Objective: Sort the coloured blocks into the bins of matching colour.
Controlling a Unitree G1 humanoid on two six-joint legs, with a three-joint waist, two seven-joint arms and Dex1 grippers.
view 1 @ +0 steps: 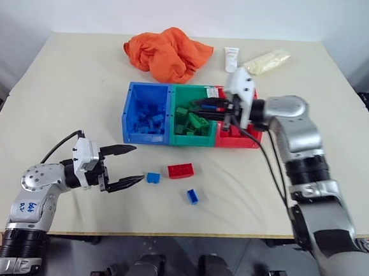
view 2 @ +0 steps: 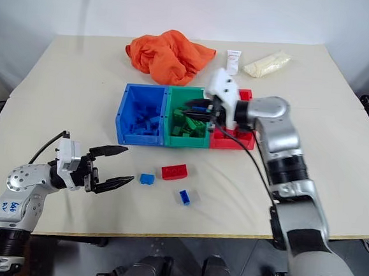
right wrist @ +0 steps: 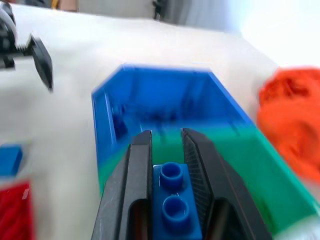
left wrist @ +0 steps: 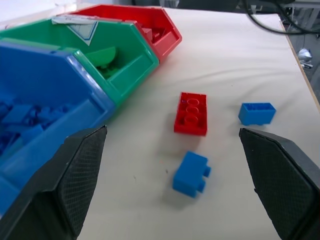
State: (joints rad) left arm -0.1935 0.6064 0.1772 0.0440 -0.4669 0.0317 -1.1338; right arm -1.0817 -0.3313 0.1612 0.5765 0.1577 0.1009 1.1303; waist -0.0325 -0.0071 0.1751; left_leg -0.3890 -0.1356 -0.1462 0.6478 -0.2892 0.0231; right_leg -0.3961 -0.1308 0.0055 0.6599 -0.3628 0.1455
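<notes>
Bricks wait: our right gripper (right wrist: 167, 165) pinches a blue brick (right wrist: 172, 200) over the green bin (view 1: 192, 116), blue bin (view 1: 147, 113) just ahead, while our left gripper (view 1: 126, 165) gapes by loose bricks (view 1: 152, 178).

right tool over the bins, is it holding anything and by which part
Yes: the right tool is shut on a blue brick, pinched by its two long sides, studs showing. The left tool is open and holds nothing.

Bright even light, blurred right wrist view
</notes>
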